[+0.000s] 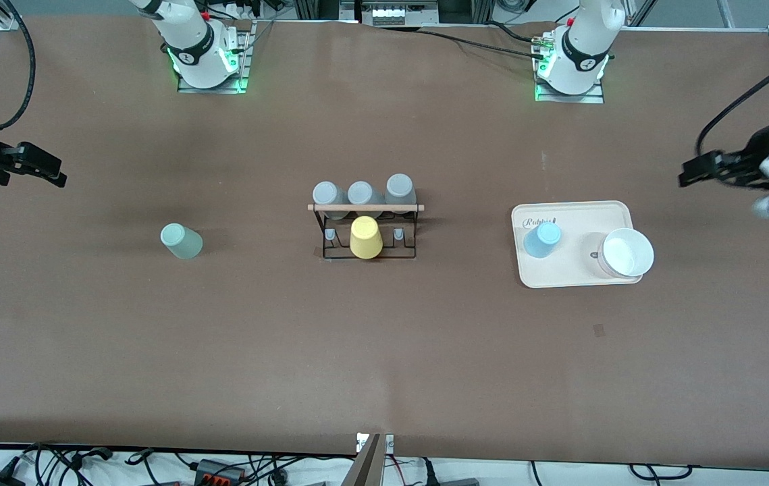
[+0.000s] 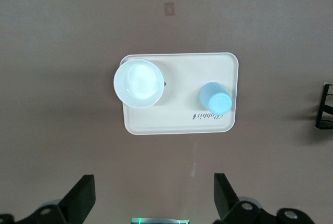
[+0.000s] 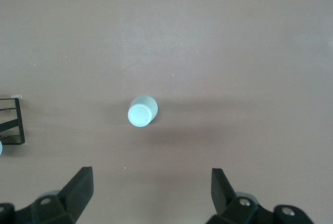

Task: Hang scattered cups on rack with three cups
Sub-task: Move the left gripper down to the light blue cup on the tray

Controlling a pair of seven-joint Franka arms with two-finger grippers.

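Both grippers are held wide open, empty: left gripper [image 2: 151, 195] over tray [image 1: 576, 277] end, right gripper [image 3: 148, 193] over mint cup [image 1: 181, 241] end. Blue cup [image 1: 542, 240] sits upside down on tray; rack [image 1: 365, 229] mid-table.

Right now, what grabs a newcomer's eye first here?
The rack mid-table, with three grey cups along its rod and a yellow cup in front. A mint cup stands alone toward the right arm's end; a blue cup shares a cream tray with a white bowl.
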